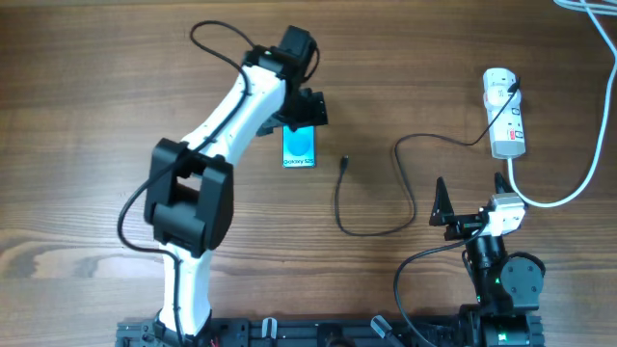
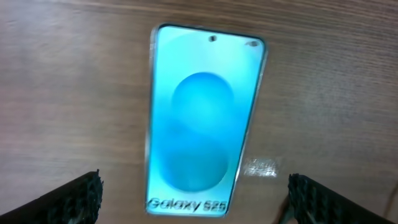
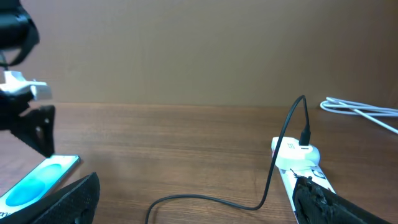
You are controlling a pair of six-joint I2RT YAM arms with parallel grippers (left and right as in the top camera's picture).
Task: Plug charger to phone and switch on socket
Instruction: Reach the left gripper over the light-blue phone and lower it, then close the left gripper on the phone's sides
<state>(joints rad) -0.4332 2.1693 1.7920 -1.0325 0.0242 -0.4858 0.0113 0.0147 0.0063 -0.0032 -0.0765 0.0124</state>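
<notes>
The phone [image 1: 300, 147] lies flat on the wooden table with its teal screen lit and "Galaxy S25" on a white strip; it fills the left wrist view [image 2: 199, 118]. My left gripper [image 1: 307, 104] is open just above the phone's far end, one finger on each side [image 2: 194, 199], not touching it. The charger's thin black cable [image 1: 386, 217] loops across the table, its small plug tip [image 1: 344, 162] lying free to the right of the phone. The cable's other end is plugged into the white socket [image 1: 504, 114]. My right gripper [image 1: 468, 207] is open and empty near the socket [image 3: 297, 155].
A thicker white cable [image 1: 578, 183] runs from the socket's near end out to the top right. The phone's edge also shows in the right wrist view [image 3: 37, 180]. The arm bases stand at the front edge.
</notes>
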